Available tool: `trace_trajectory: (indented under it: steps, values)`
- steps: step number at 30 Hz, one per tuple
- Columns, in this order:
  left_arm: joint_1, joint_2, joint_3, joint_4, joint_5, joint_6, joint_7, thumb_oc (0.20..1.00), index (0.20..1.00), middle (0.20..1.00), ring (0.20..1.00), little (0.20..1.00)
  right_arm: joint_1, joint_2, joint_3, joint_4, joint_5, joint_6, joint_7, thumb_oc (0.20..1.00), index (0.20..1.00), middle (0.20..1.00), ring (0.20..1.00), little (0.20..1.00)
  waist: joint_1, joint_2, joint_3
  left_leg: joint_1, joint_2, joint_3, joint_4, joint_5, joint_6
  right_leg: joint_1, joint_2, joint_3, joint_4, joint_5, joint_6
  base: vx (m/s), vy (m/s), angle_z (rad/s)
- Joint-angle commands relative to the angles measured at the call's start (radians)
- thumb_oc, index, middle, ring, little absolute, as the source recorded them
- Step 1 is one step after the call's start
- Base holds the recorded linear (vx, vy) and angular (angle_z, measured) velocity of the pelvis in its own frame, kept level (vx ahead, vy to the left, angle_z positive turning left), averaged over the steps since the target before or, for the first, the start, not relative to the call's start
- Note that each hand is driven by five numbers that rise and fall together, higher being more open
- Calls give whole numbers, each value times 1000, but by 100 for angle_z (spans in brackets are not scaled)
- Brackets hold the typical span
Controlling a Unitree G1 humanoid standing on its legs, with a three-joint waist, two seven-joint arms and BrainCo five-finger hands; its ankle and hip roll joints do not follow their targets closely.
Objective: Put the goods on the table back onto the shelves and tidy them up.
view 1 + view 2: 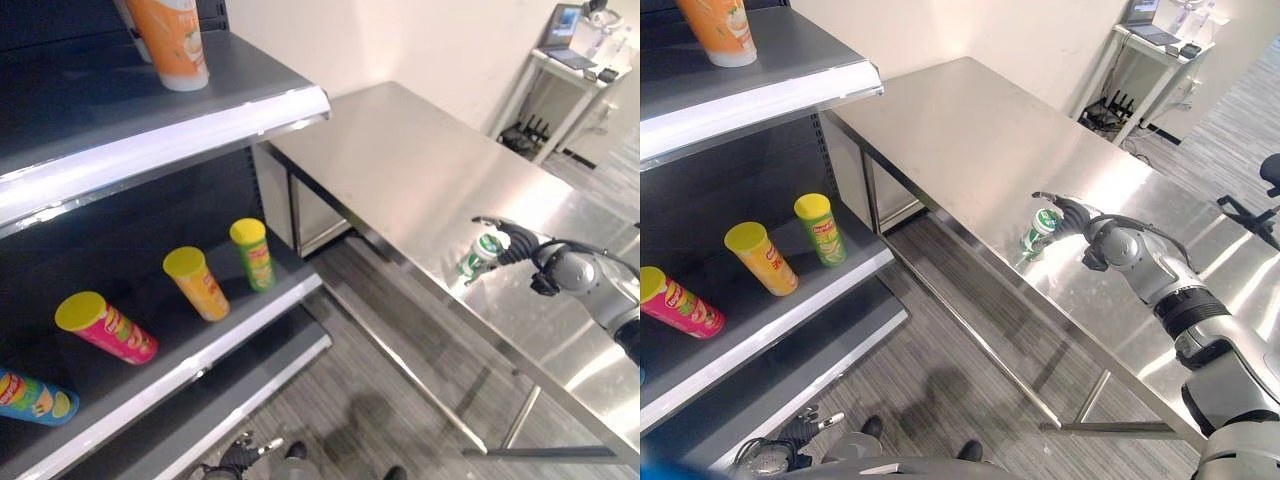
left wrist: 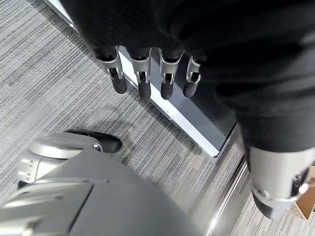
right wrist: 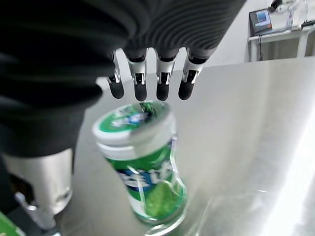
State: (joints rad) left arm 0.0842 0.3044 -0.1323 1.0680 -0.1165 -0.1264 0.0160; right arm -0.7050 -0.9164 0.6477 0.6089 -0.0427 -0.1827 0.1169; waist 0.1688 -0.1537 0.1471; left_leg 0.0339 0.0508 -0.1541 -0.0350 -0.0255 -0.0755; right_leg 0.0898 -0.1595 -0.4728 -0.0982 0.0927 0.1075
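The green gum bottle (image 3: 145, 164) stands upright near the front edge of the steel surface (image 1: 420, 160), with the right robot hand (image 3: 147, 78) spread around it, not yet gripping. A clumsy closing could topple it or push it off the edge to the floor. The left robot hand (image 2: 147, 73) hangs relaxed. Chip tubes (image 1: 203, 282) already crowd the lower shelf (image 1: 230, 330), and another stands on the upper shelf (image 1: 250, 95)

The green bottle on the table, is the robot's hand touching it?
Cannot tell. In the right wrist view the right hand has straight fingers just above the green bottle, but its lid and the fingertips nearly overlap, so no plain gap or contact shows.
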Motion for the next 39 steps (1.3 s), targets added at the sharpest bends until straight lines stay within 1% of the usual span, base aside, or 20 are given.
trace_trajectory:
  steps: [1, 9, 17, 27, 28, 33, 39]
  values:
    - [-55, 8, -47, 32, -30, -27, 4, 1000, 1000, 1000, 1000, 1000, -111, -22, 57, 19, -25, -7, -26, 1000, 1000, 1000, 1000, 1000, 15, 11, 1, -39, 50, 95, -29, 42, -52, 103, -18, -32, 23, -137, 58, 0, 0, 0]
    - [-58, 11, -45, 36, -31, -26, 3, 1000, 1000, 1000, 1000, 1000, -102, 1, 53, 36, -28, -1, -24, 1000, 1000, 1000, 1000, 1000, 14, 12, 3, -37, 49, 95, -30, 41, -51, 104, -19, -33, 23, -136, 59, 0, 0, 0]
    - [-52, 13, -48, 22, -34, -28, 4, 1000, 1000, 1000, 1000, 1000, -115, 29, 55, 81, -46, 9, -30, 1000, 1000, 1000, 1000, 1000, 21, 14, 8, -40, 48, 94, -30, 43, -50, 102, -19, -36, 23, -137, 58, 1, -1, 0]
    - [-48, 14, -44, 25, -36, -27, 6, 1000, 1000, 1000, 1000, 1000, -112, 27, 46, 95, -67, 18, -36, 1000, 1000, 1000, 1000, 1000, 27, 19, 17, -44, 47, 87, -31, 41, -52, 105, -18, -43, 24, -142, 57, 2, -6, 4]
    - [-48, 13, -45, 25, -35, -26, 6, 1000, 1000, 1000, 1000, 1000, -108, 26, 42, 92, -68, 18, -38, 200, 200, 200, 200, 200, 25, 18, 14, -49, 43, 85, -31, 44, -50, 102, -20, -45, 23, -139, 58, 0, 0, 0]
    - [-47, 13, -40, 24, -38, -25, 10, 1000, 1000, 1000, 1000, 1000, -111, 33, 40, 86, -78, 16, -47, 200, 200, 200, 200, 200, 20, 19, 14, -45, 43, 86, -30, 41, -48, 102, -21, -42, 25, -139, 59, 0, 0, 0]
    - [-41, 16, -42, 1, -45, -29, 11, 1000, 1000, 1000, 1000, 1000, -114, 22, 43, 69, -77, 13, -47, 200, 200, 200, 200, 200, 17, 19, 12, -40, 48, 90, -30, 40, -47, 103, -19, -38, 25, -140, 57, 0, 0, 0]
